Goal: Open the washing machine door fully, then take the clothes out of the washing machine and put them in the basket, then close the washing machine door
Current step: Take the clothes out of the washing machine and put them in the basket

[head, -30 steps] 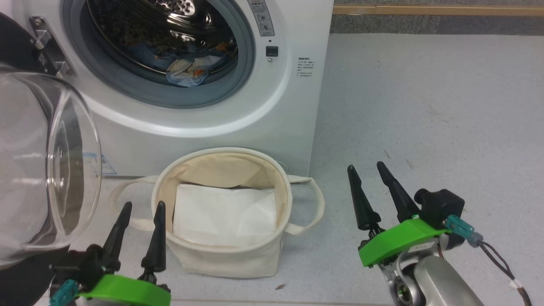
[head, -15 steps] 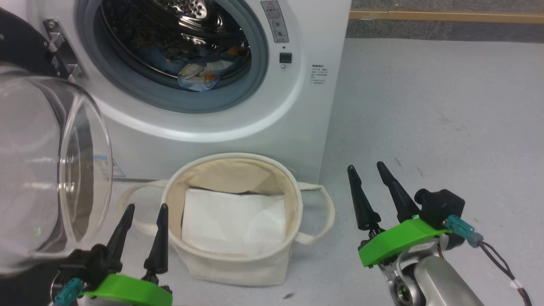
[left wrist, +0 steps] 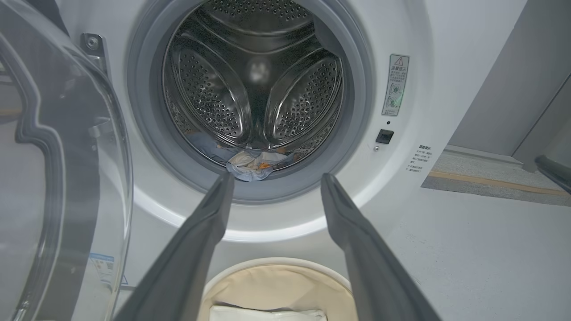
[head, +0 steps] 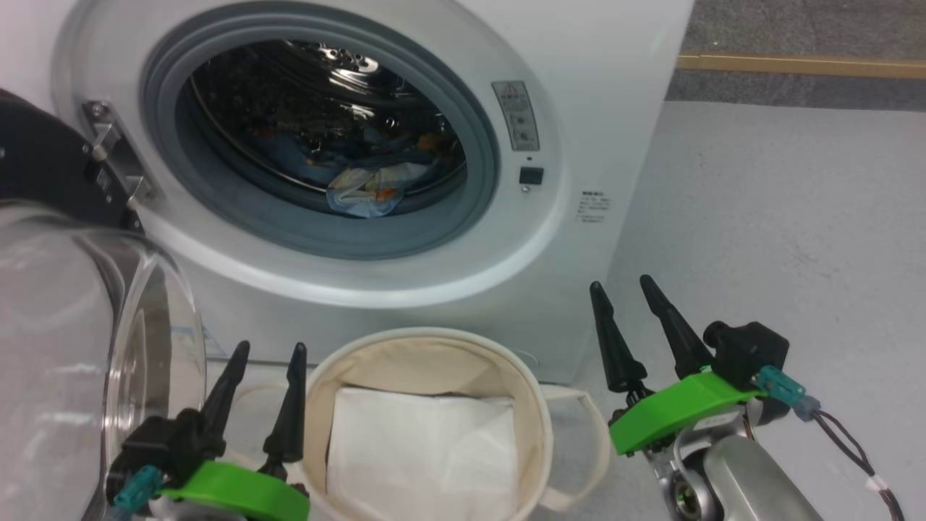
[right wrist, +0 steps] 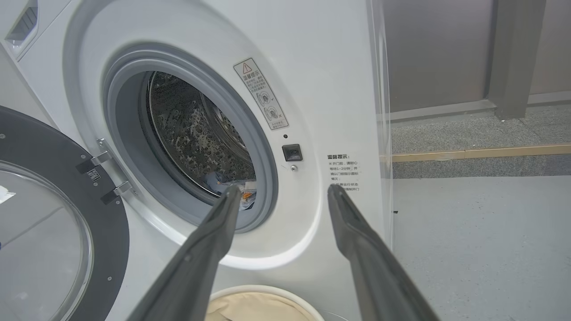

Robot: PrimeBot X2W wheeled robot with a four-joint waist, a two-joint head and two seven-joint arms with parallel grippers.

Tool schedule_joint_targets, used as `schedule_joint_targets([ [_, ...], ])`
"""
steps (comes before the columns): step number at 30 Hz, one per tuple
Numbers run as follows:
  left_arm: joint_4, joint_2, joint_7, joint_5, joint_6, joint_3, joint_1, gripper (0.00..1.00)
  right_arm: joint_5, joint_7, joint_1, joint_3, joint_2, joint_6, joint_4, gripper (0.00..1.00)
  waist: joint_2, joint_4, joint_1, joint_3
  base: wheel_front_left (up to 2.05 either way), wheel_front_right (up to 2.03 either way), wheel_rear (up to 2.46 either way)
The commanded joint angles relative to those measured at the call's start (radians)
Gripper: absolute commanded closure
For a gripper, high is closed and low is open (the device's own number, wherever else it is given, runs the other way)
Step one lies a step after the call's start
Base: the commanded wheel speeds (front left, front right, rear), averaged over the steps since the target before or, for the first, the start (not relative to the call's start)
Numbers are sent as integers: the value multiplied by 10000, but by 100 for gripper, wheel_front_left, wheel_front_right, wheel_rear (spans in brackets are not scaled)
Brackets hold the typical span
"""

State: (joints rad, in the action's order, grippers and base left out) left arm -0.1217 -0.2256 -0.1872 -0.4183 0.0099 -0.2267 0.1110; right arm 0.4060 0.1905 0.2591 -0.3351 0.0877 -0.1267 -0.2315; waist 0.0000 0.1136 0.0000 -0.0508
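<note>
Wide-open washing machine door (head: 65, 347) at left. Light blue clothes (head: 369, 192) lie in drum (head: 304, 94) of washing machine (head: 579, 108), near lip. The basket (head: 427, 334) stands on floor (head: 759, 217) right in front, white sheet (head: 423, 449) inside. Both left pincer (head: 270, 347) and right pincer (head: 620, 284) spread, empty, flanking basket.

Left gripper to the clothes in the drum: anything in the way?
Nothing visible. The washing machine door hangs open to the left of the left gripper, and the clothes lie at the front of the drum, straight ahead.
</note>
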Motion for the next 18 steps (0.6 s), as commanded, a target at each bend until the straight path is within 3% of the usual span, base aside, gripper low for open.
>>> schedule_joint_targets([
  [1, 260, -128, -82, 78, 16, 288, 502, 0, -68, -15, 186, -175, -76, -40, 357, 0, 0, -8, 0, -11, 146, -146, 0],
  [8, 131, -133, -70, 102, 30, 157, 521, 0, -63, -31, 191, -147, -87, -40, 317, 0, 0, -46, 0, -60, 91, -91, 0],
  [18, -20, 73, -31, -158, 130, 176, 767, 0, -88, -47, 223, 25, -88, -40, 274, 0, 0, -33, 0, -122, 7, -7, 0],
])
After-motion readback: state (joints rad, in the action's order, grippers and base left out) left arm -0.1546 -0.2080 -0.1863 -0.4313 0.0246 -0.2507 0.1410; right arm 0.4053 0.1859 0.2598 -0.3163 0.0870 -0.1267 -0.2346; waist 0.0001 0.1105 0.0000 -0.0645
